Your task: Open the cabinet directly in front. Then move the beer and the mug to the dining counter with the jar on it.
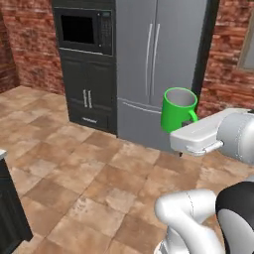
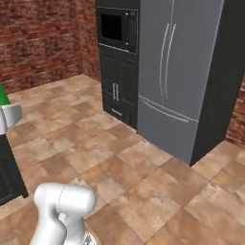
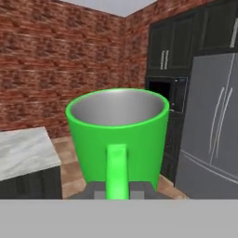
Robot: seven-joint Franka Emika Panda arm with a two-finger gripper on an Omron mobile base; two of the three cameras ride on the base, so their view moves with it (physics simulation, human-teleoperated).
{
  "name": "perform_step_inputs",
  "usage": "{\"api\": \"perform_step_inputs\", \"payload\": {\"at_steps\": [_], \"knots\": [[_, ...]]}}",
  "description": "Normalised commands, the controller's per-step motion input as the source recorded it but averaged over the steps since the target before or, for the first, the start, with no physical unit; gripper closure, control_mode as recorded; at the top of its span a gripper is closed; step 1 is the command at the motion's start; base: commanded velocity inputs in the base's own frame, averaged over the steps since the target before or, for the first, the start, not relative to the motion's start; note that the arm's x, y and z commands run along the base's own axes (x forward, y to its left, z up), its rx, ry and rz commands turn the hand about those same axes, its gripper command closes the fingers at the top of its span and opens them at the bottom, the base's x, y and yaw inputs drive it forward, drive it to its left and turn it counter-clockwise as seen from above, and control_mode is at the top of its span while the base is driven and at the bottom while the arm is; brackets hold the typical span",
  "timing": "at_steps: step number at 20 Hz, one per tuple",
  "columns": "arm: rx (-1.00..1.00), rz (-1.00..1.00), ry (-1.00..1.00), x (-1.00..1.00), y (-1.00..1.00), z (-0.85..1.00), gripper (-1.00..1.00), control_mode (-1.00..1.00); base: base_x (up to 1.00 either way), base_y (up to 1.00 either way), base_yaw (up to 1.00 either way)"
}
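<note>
My gripper point(image 3: 117, 189) is shut on the handle of the bright green mug point(image 3: 118, 130), which stands upright with its pale grey inside showing. In the left base view the mug point(image 1: 178, 109) is held in the air above the tiled floor, in front of the fridge, with the gripper point(image 1: 191, 124) at its handle on the right side. The right base view catches a green sliver of the mug point(image 2: 2, 95) at the left edge, above the white hand.
A grey double-door fridge point(image 1: 158, 64) stands ahead, with a black oven tower and microwave point(image 1: 82, 30) to its left. Brick walls run on both sides. A marble-topped black counter point(image 3: 23, 153) stands to the left. Brown tiled floor point(image 1: 89, 168) lies open between.
</note>
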Motion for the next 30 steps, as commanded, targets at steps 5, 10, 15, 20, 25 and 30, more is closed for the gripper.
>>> {"api": "perform_step_inputs", "payload": {"at_steps": [5,10,15,20,25,30], "knots": [[0.00,0.00,0.00,0.00,0.00,0.00,1.00,1.00,0.00,0.05,0.99],[0.00,0.00,0.00,0.00,0.00,0.00,1.00,1.00,0.00,0.03,0.98],[0.00,0.00,0.00,0.00,0.00,0.00,1.00,1.00,0.03,0.00,0.89],[0.00,0.00,0.00,0.00,0.00,0.00,1.00,1.00,0.15,0.00,0.53],[0.00,0.00,0.00,0.00,0.00,0.00,1.00,1.00,0.07,0.00,0.24],[0.00,0.00,0.00,0.00,0.00,0.00,1.00,1.00,0.30,0.00,-0.01]]}}
